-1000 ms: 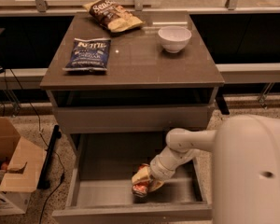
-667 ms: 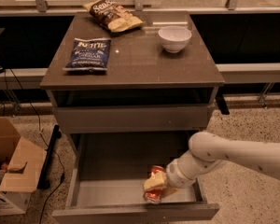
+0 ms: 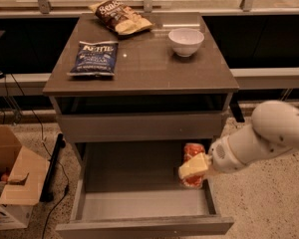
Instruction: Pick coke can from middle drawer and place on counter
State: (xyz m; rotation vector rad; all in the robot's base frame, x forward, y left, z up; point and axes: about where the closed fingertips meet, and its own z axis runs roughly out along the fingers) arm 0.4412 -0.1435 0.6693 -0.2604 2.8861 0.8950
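The coke can point(image 3: 192, 152) is held up at the right side of the open middle drawer point(image 3: 134, 203), lifted clear of the drawer floor. The pincer point(image 3: 193, 167) is clamped on the can, one pale finger lying across its red side, with the white arm point(image 3: 261, 136) reaching in from the right. Above, the surface point(image 3: 149, 66) carries a blue chip bag point(image 3: 94, 59) at its left, a brown chip bag point(image 3: 120, 16) at the back and a white bowl point(image 3: 186, 41) at the back right. A cardboard box point(image 3: 10, 183) stands on the floor to the left.
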